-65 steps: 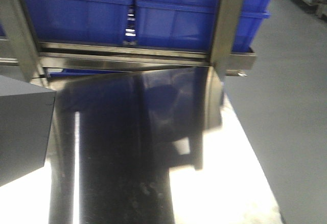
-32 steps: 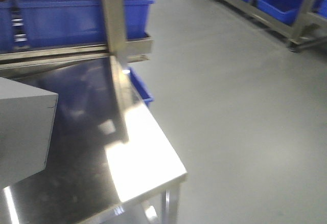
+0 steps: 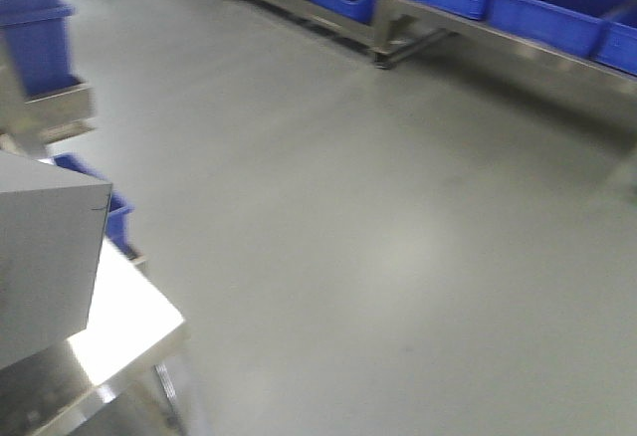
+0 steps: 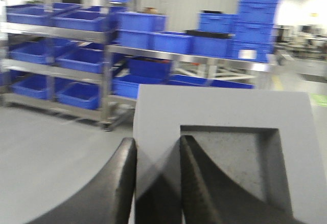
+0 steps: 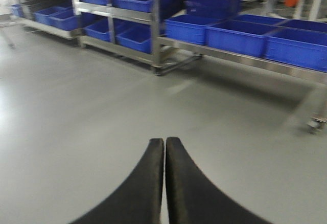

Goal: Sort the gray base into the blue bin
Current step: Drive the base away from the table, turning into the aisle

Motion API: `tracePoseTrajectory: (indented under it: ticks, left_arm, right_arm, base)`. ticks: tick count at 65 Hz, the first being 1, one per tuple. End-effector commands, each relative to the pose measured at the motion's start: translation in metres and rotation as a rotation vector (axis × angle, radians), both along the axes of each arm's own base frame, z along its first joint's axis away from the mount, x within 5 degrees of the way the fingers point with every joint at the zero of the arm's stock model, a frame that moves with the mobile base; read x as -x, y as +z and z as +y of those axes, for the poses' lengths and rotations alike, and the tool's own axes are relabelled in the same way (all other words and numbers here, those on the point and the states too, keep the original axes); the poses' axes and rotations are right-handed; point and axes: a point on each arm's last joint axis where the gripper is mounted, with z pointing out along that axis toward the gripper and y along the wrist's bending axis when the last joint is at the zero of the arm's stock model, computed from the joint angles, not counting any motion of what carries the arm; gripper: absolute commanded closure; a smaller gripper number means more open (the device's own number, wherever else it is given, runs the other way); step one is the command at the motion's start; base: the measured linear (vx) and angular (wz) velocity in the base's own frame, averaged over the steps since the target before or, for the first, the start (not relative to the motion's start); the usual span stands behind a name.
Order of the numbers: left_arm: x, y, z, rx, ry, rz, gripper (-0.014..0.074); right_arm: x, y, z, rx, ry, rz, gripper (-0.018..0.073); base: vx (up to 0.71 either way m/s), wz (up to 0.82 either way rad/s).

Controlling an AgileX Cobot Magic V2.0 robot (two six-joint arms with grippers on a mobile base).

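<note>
The gray base [image 4: 219,127] is a matte gray block with a square recessed pocket. My left gripper [image 4: 157,141] is shut on its wall, one finger outside and one inside the pocket. The block also shows at the left edge of the front view [image 3: 45,257], held above a steel table [image 3: 119,331]. My right gripper [image 5: 164,141] is shut and empty, above bare gray floor. Several blue bins [image 5: 240,35] stand on steel racks across the floor, and more show in the front view [image 3: 542,8] and the left wrist view [image 4: 171,42].
A steel table corner sits at the lower left of the front view. A wide gray floor [image 3: 378,237] lies between it and the racks [image 5: 153,40]. A blue crate [image 3: 105,202] sits low beside the table. Stacked blue crates [image 4: 260,14] stand behind the rack.
The front view has swung right, from the table and crates behind it to open floor and distant racks. The gray base stays at the same place in the view.
</note>
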Motion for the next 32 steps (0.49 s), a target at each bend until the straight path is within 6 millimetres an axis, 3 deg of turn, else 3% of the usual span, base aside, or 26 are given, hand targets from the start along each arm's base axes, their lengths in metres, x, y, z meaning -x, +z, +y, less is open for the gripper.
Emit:
tracePoseTrajectory:
  ticks: [1,32]
  left_arm:
    - [0.0015,0.0183,0.002,0.071,0.01,-0.103,0.0594]
    - [0.0015,0.0183,0.002,0.071,0.01,-0.103,0.0594]
  right_arm:
    - [-0.0007,0.0061,-0.0002,0.026,0.001,-0.071,0.0564]
    - [-0.0007,0.0061,-0.0002,0.026,0.001,-0.071,0.0564]
  base:
    - [-0.01,-0.81]
    - [0.04,-0.73]
